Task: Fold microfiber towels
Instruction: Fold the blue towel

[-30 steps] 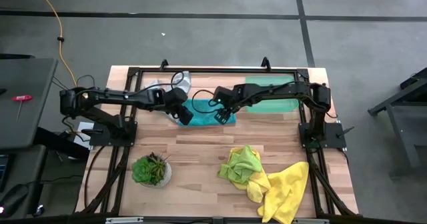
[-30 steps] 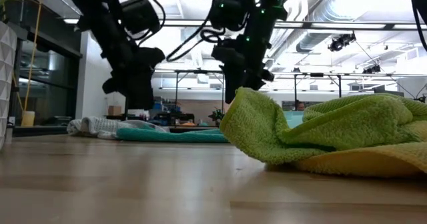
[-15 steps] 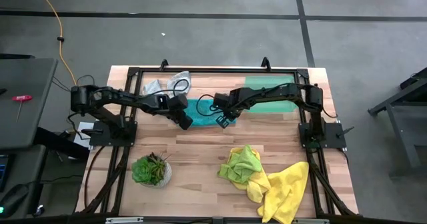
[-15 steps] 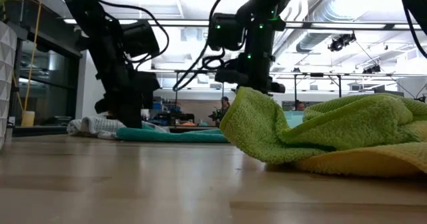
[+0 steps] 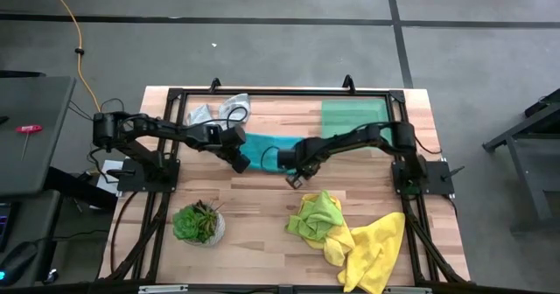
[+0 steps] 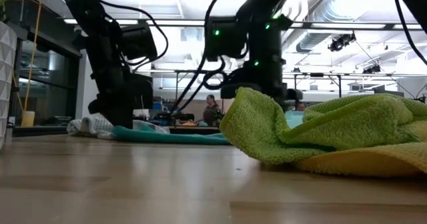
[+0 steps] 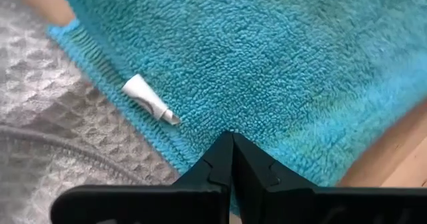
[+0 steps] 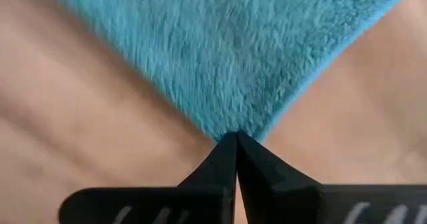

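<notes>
Your left claw (image 7: pixel 232 139) is clenched on the near hem of the teal towel (image 5: pixel 262 145), right beside its small white label (image 7: pixel 148 97), and your right claw (image 8: pixel 236 136) is pinched tight on the tip of another corner of the same cloth. That towel lies flat toward the back of the wooden surface (image 5: pixel 262 206), between the two arms, its far left edge touching a crumpled grey-white towel (image 5: pixel 219 112). The lime green towel (image 5: pixel 317 215) and the yellow towel (image 5: pixel 372 250) sit heaped together near the front right, well apart from your work, and the potted plant (image 5: pixel 198 222) stands at the front left. Expect the teal cloth to be light, limp and plush: it will sag between your two grips and drag on the wood rather than slide cleanly. Corners are the right places to hold, since the stitched hem gives the fingers something firm. The right grip looks shallow, only the very tip of the corner, so it may slip out if you pull hard. Keep both corners level and move them together, or the fold will likely skew.
</notes>
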